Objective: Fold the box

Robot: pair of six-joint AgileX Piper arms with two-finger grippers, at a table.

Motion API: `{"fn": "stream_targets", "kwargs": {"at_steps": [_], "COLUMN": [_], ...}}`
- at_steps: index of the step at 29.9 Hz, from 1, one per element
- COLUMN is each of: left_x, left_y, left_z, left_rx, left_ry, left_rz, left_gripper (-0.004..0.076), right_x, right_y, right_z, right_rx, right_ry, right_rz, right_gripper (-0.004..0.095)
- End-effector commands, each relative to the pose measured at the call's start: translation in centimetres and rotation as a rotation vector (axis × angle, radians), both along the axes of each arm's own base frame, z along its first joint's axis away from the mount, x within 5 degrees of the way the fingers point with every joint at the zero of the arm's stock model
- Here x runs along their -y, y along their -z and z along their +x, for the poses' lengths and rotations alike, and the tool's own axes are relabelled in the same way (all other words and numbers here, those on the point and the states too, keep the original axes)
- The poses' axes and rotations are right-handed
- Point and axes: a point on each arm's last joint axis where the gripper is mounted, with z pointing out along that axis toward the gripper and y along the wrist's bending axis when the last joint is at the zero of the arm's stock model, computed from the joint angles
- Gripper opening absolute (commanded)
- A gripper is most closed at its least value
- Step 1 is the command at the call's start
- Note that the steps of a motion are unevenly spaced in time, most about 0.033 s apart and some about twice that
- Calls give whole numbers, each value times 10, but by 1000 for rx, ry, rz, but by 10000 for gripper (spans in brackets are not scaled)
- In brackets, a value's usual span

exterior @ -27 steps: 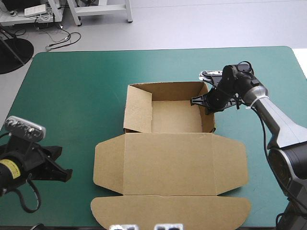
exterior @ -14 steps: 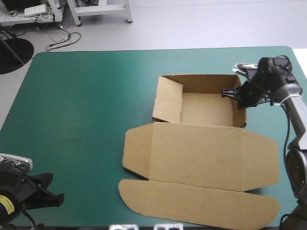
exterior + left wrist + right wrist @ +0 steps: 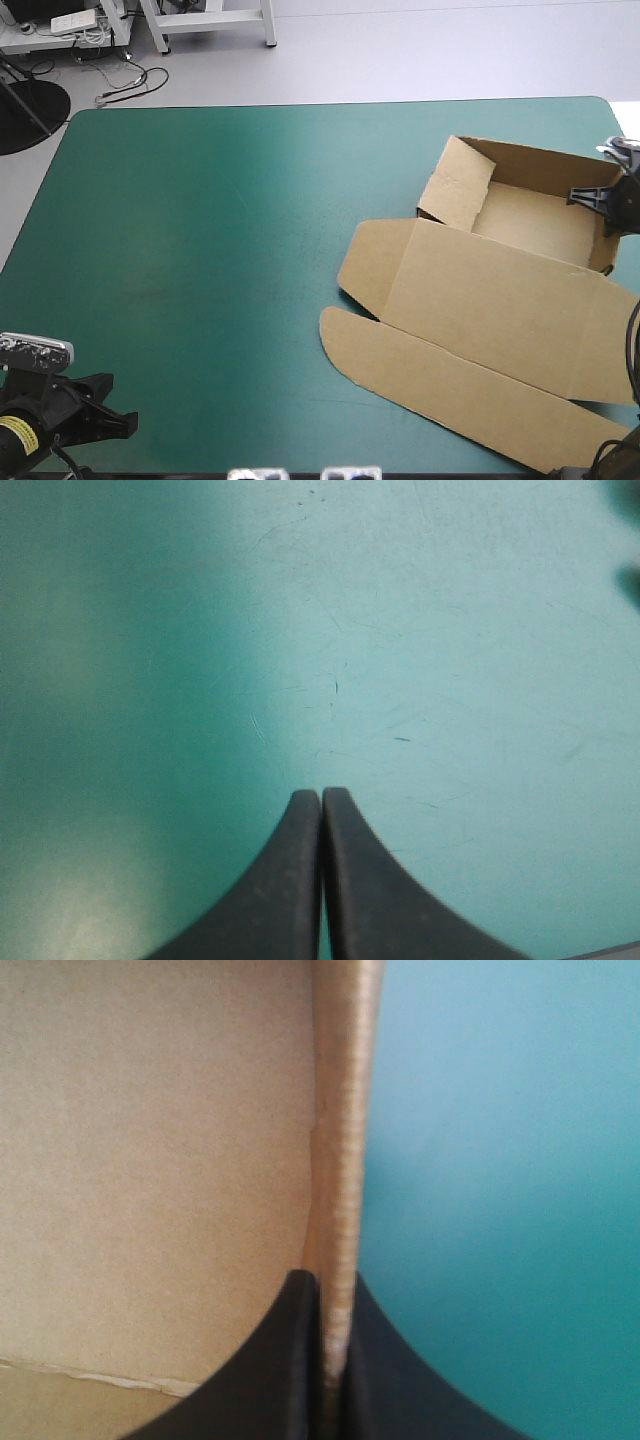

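My right gripper [image 3: 328, 1282] is clamped on the box [image 3: 500, 295]. Its black fingers [image 3: 290, 1360] almost meet with the tray's side wall [image 3: 342, 1160] pinched between them, one finger inside the tray [image 3: 530, 215] and one outside over the teal-green cover [image 3: 200, 250]. The box sits at the right side of the table [image 3: 300, 108], turned at an angle. The tray is open with its walls up toward the far right. The lid [image 3: 490, 300] lies flat toward the near edge, and its rounded flap [image 3: 430, 375] is nearest me. My left gripper [image 3: 321, 796] is closed on nothing, its tips touching in one point. It is low over bare cover at the near left corner, well apart from the box.
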Motion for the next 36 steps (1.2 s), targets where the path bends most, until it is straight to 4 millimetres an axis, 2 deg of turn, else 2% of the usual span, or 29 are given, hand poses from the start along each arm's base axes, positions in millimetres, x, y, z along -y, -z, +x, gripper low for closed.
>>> {"fn": "stream_targets", "kwargs": {"at_steps": [1,7,19,22,28,32,36], "left_x": [-1,-7,-8,-8,-8,-8,-8], "left_y": [-6,-7,-8,-8,-8,-8,-8], "left_z": [0,3,4,4,4,4,4], "left_rx": [13,43,55,57,57,59,59], "left_ry": [-11,-42,-50,-48,-48,-50,-50], "left_rz": [1,57,68,69,69,72,72], "left_gripper": [-10,-10,-10,-10,-10,-10,-10], "right_x": [32,61,66,67,67,66,65], "right_y": [-30,-22,1,3,4,3,-5], "right_z": [-17,-23,-10,-10,-10,-11,-12], "right_rx": [107,111,79,65,59,53,35], "right_ry": [61,125,87,86,86,87,67], "right_rz": [-93,-103,-68,-69,-65,-55,-57], "right_gripper": [-20,-20,-5,59,300,330,330]}}
